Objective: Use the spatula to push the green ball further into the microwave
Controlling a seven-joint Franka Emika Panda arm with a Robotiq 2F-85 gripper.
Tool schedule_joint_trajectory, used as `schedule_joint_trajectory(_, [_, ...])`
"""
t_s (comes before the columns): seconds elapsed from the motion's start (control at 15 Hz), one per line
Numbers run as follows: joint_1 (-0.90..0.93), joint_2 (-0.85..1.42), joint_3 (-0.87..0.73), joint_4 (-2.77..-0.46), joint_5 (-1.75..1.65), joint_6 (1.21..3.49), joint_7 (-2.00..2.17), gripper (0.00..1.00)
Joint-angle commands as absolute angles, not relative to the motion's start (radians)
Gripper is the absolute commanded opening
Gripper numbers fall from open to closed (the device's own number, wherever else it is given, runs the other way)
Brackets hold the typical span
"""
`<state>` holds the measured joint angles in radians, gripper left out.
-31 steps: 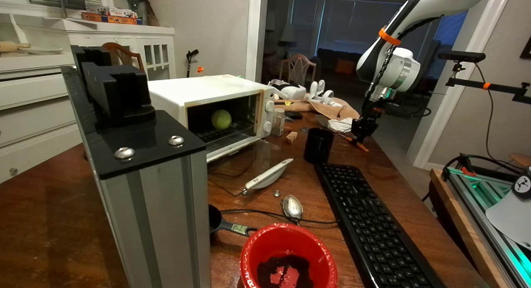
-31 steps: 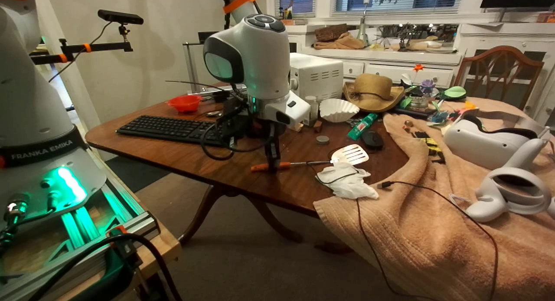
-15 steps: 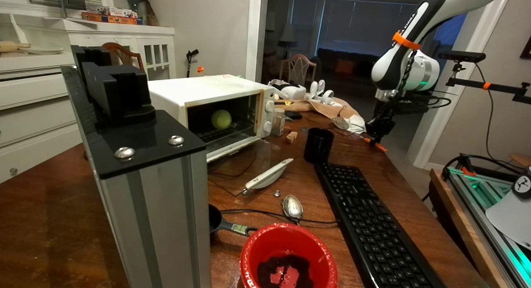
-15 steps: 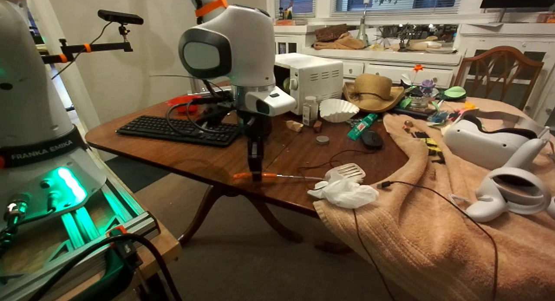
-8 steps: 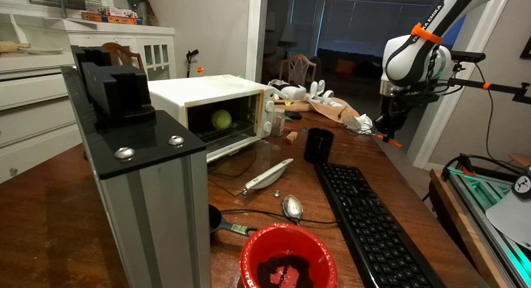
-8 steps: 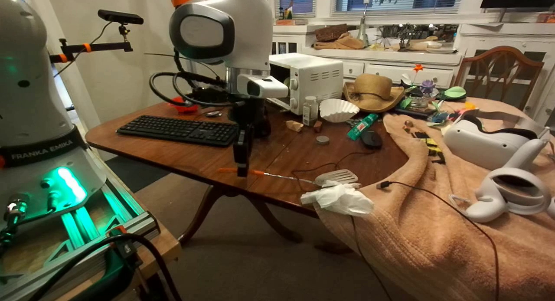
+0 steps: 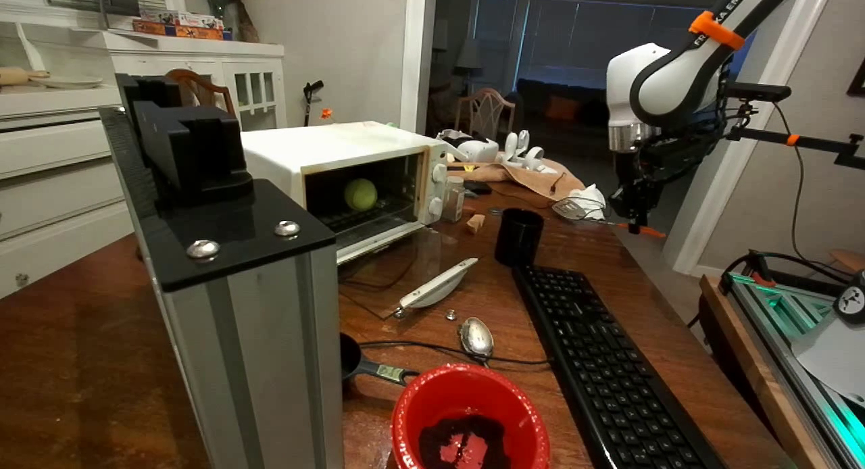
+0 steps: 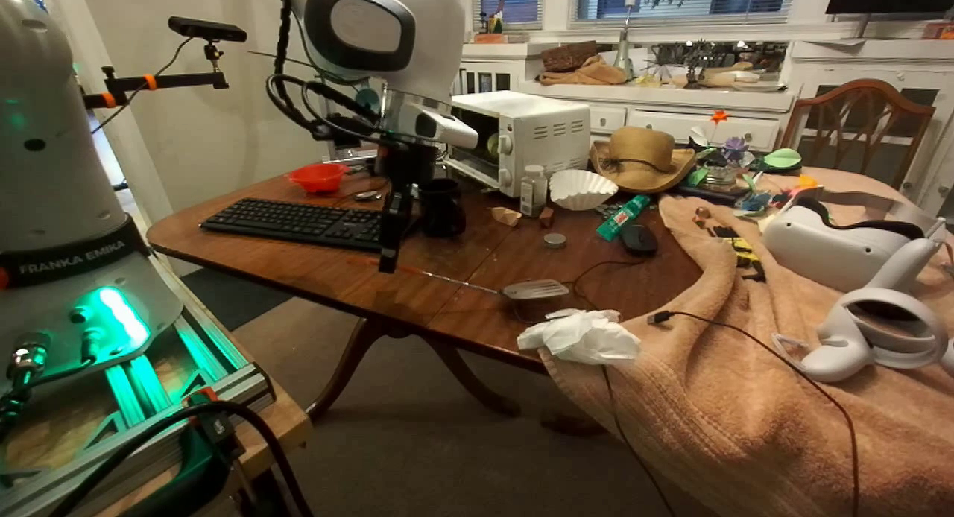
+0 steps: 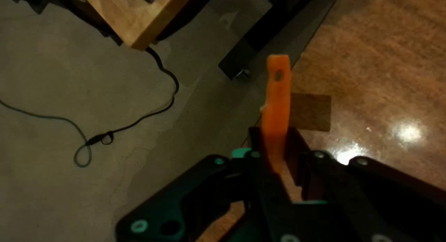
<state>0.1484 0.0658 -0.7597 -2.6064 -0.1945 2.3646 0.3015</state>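
The yellow-green ball (image 7: 361,194) rests inside the white microwave (image 7: 344,142), whose front is uncovered; through that opening a sliver of the ball (image 8: 493,146) also shows. My gripper (image 8: 388,268) is shut on the orange handle of the spatula, well away from the microwave (image 8: 548,133). The slotted metal blade (image 8: 535,290) points away from the robot base and seems to hang slightly above the table. In the wrist view, the handle (image 9: 277,95) sticks out between the fingertips of the gripper (image 9: 273,135), over the table's edge. Inside the microwave, the ball's exact depth is hard to judge.
A black mug (image 7: 519,236) and a keyboard (image 7: 601,354) stand between the gripper and the microwave. Near the microwave are a glass shaker (image 8: 533,191) and a white coffee filter (image 7: 439,285). A crumpled tissue (image 8: 581,337) lies beside the blade. A metal column (image 7: 263,361) rises nearby.
The gripper has carried the spatula toward the robot base and upward. The blade has come away from the tissue, which had shifted slightly with it. Ball and microwave are unmoved.
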Motion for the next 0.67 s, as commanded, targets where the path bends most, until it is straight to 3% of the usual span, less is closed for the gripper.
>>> schedule_joint_trajectory(0.0, [0.012,-0.009,-0.597,-2.590,-0.225,2.189,0.354,0.05])
schedule_joint_trajectory(0.6, [-0.210,-0.079,-0.352,-2.558,-0.162,2.039,0.441,0.05])
